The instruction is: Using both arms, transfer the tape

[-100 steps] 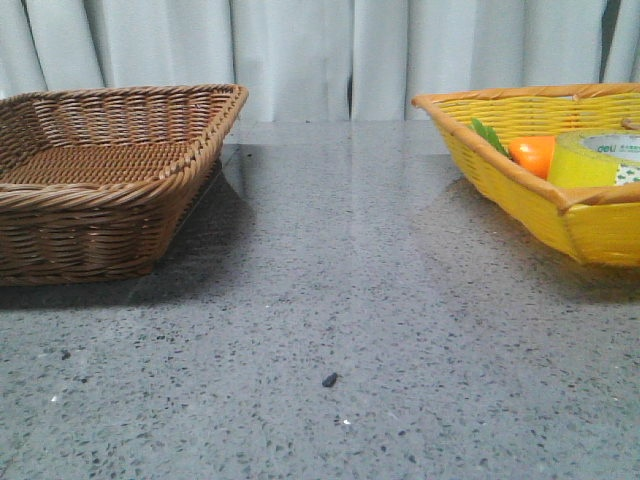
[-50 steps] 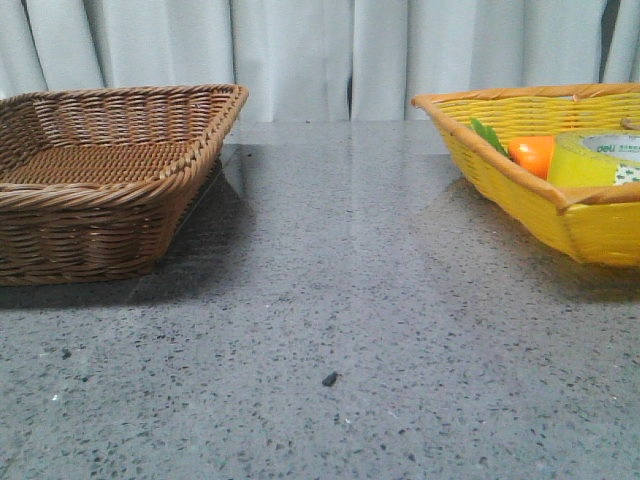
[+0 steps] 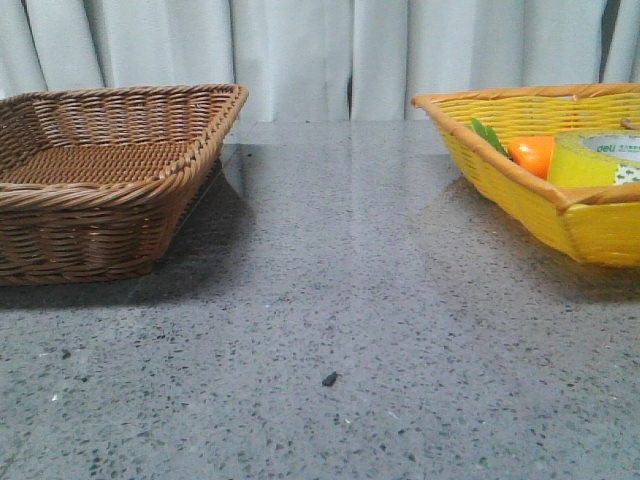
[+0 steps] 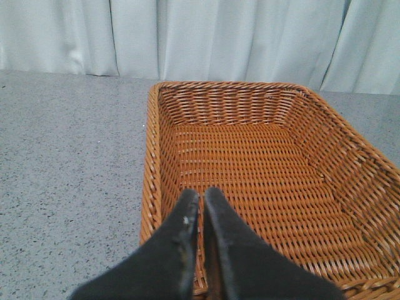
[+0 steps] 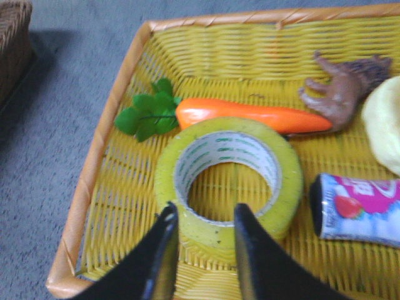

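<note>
Left: brown wicker basket, nothing inside; left gripper poised above its near rim, fingers pressed together, holding nothing. Centre: bare grey speckled table. Right: yellow basket holding the tape, lying flat beside an orange carrot, a brown toy animal and a pink-labelled packet. Right gripper parted narrowly over the roll's near wall, one finger outside, one at the core; contact not discernible. Stage: apparently the very start, with grasp, lift, handover and placement all outstanding
</note>
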Robot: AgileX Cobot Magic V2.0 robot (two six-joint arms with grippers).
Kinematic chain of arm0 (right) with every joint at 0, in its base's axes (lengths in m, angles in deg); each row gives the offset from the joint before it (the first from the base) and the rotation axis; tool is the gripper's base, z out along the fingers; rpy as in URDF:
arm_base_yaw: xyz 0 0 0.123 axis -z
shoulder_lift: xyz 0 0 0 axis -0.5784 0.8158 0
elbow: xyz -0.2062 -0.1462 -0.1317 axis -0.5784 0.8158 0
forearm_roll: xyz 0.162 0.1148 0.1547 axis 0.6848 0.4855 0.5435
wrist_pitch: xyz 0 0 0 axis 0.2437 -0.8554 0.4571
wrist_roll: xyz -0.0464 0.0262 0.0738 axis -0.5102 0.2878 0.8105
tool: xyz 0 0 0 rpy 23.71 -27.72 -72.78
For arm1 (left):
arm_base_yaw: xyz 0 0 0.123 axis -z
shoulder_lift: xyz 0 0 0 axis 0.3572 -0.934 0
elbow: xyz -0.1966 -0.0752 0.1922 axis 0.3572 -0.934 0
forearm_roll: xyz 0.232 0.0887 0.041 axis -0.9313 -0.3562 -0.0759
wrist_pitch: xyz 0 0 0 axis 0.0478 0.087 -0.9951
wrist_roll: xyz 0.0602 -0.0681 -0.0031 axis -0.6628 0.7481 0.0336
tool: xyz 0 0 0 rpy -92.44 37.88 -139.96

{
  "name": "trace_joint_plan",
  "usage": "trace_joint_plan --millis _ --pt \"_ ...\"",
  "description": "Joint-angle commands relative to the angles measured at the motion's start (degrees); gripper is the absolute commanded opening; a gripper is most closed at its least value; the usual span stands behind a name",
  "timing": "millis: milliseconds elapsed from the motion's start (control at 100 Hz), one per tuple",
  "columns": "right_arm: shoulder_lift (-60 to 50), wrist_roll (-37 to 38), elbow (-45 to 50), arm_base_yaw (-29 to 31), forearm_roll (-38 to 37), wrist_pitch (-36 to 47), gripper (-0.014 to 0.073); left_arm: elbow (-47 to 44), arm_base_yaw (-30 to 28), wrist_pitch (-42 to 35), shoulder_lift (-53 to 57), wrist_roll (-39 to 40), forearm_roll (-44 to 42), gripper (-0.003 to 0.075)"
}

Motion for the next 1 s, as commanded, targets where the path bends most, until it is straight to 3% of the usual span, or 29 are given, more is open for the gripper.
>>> trace_joint_plan --millis 0,120,410,830,990 --pt "5.53 -1.77 -5.78 -1.64 0.64 -0.35 0.0273 2.09 -0.05 -3.96 -0.97 0.00 0.59 -0.0021" --pt "12.90 -1.77 -11.45 -4.03 0.64 -4.67 0.0326 2.09 -0.05 -3.99 -0.97 0.00 0.59 -0.0021" --pt "27.48 -1.77 -20.15 -5.52 0.04 -9.61 0.0332 2.09 -0.05 -4.23 -0.97 0.00 0.59 -0.0021" --pt "38.78 -1.77 -21.39 -5.61 0.04 -10.88 0.0326 2.09 -0.05 -4.23 -0.97 0.00 0.59 -0.0021" --pt "39.63 -1.77 -21.39 -5.61 0.04 -10.88 0.0181 2.09 -0.05 -4.23 -0.97 0.00 0.59 -0.0021"
